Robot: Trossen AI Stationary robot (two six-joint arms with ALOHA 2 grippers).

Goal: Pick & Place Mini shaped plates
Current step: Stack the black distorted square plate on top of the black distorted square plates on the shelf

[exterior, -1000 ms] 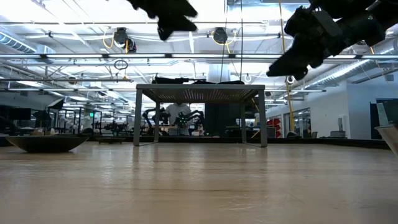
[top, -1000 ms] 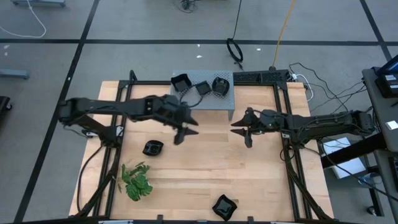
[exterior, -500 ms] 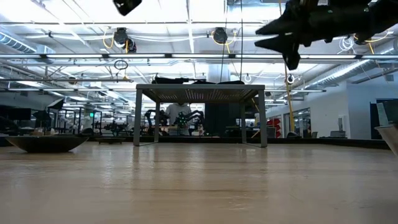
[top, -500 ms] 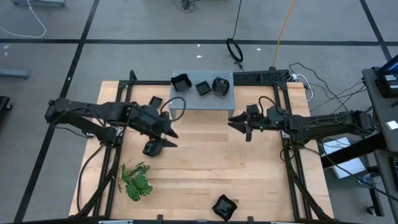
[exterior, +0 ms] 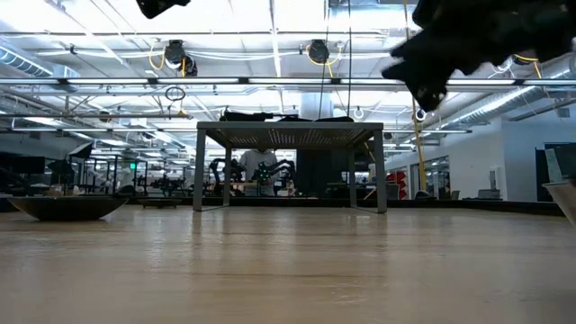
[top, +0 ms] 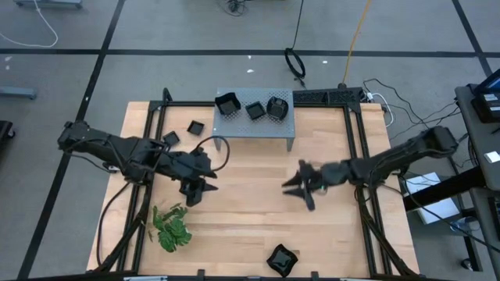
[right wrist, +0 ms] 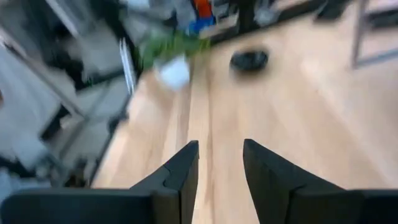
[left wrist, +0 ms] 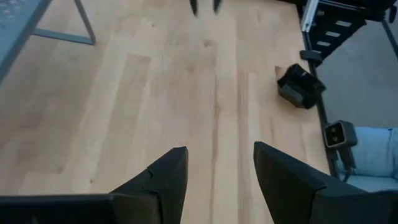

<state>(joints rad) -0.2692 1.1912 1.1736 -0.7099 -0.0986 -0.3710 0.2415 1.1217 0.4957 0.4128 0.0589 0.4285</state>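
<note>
Three black mini plates [top: 255, 110] sit on the grey stand [top: 285, 129]. On the table lie a small square plate [top: 195, 126], another plate by the near edge [top: 281, 259], also in the left wrist view [left wrist: 300, 87], and a round plate [exterior: 67, 207], also in the right wrist view [right wrist: 249, 59]. My left gripper [top: 201, 189] [left wrist: 217, 155] hangs open above that round plate and covers it from above. My right gripper [top: 295, 190] [right wrist: 217, 146] is open over the bare mid-table, pointing toward the left.
A green leafy sprig [top: 172, 228] lies near the table's left near corner. The black frame rails [top: 359, 140] run along the table's left and right sides. Bare wood [top: 250, 211] lies between the two grippers and toward the near edge.
My left gripper has swung from in front of the stand toward the table's left and near edge, ending above the round plate. My right gripper has turned and moved toward the near edge, fast enough to blur. No plate has visibly moved.
</note>
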